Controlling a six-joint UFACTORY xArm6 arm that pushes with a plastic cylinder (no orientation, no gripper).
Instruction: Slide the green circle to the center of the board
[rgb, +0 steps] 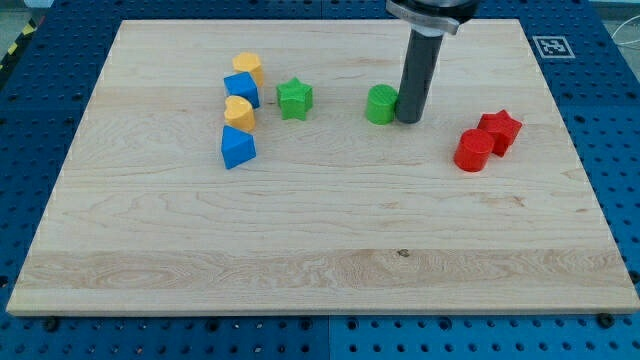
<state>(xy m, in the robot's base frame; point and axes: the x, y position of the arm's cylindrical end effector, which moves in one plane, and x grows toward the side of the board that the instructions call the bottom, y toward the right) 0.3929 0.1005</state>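
tip (408, 120) sat at green circle (381, 104) right side, apparently touching | circle lay above surface (300, 260) centre, toward view's top | end effector was a plain rod, no jaws | advice: shift tip above circle, push down-left, stay centred so it won't slip

rod (419, 70): upper end cut off at 12 o'clock edge | green circle (380, 104): 3 o'clock side hidden behind rod | board (320, 280): bottom corners inside frame
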